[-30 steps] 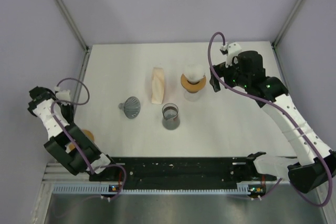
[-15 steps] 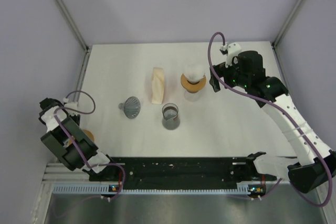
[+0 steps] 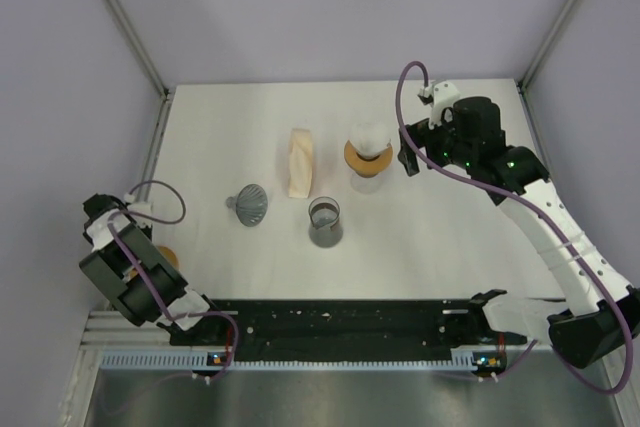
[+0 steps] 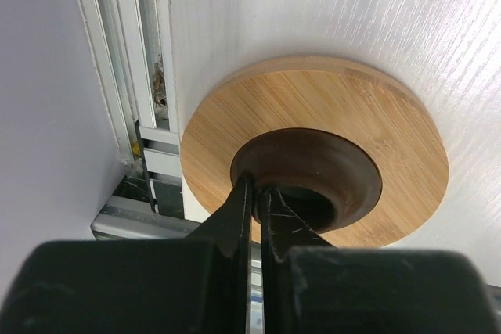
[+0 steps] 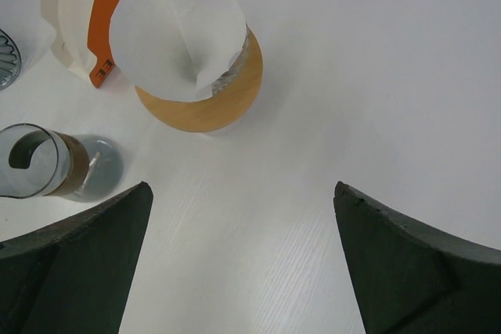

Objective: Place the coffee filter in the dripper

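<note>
The glass dripper with a wooden collar [image 3: 367,158] stands at the back middle of the table, and a white paper coffee filter [image 3: 370,135] sits in its mouth. In the right wrist view the filter [image 5: 176,37] stands open inside the dripper [image 5: 205,103]. My right gripper [image 3: 408,157] is open and empty just right of the dripper; in the right wrist view it [image 5: 241,193] hangs over bare table. My left gripper [image 3: 100,212] is shut at the near left edge. In the left wrist view it [image 4: 254,190] is closed on the dark rim in the middle of a wooden disc [image 4: 376,127].
A pack of filters [image 3: 299,161] stands left of the dripper. A grey metal funnel [image 3: 250,205] and a glass cup with a brown band [image 3: 325,221] lie nearer. The wooden disc [image 3: 166,257] lies near the left rail [image 4: 117,76].
My left arm has pulled back and down toward the near left corner. The right arm, the dripper and the filter have not moved.
</note>
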`<action>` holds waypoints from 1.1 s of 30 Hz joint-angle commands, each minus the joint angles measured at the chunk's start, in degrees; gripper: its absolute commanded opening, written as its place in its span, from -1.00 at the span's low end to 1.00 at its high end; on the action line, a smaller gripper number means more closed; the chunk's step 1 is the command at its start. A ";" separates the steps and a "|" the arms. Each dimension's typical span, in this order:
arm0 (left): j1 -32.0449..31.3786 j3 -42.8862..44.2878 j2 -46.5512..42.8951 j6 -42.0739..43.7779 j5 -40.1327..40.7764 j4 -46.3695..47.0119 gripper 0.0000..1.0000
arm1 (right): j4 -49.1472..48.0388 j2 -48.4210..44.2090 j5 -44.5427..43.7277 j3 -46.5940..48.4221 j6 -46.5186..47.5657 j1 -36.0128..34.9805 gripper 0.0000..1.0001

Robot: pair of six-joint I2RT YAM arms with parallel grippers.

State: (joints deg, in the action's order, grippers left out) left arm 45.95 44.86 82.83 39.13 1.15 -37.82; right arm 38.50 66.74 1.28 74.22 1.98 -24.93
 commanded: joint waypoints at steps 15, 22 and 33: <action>-2.61 18.58 -13.47 -15.04 -33.56 -9.28 -1.00 | -3.08 -1.97 9.23 6.20 -4.26 0.58 0.97; -23.42 27.81 -21.56 -24.88 -35.86 -8.49 -1.00 | -16.43 -0.04 19.82 7.34 -8.57 -9.58 0.95; -44.97 45.39 -10.94 -29.30 -60.19 -21.22 -1.00 | -23.38 5.86 36.74 8.93 8.37 -17.26 0.91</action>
State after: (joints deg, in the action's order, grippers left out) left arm 6.72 86.04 68.71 10.48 -45.91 -52.03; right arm 19.73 72.82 27.03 82.21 -0.12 -42.19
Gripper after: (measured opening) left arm 0.038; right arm 0.959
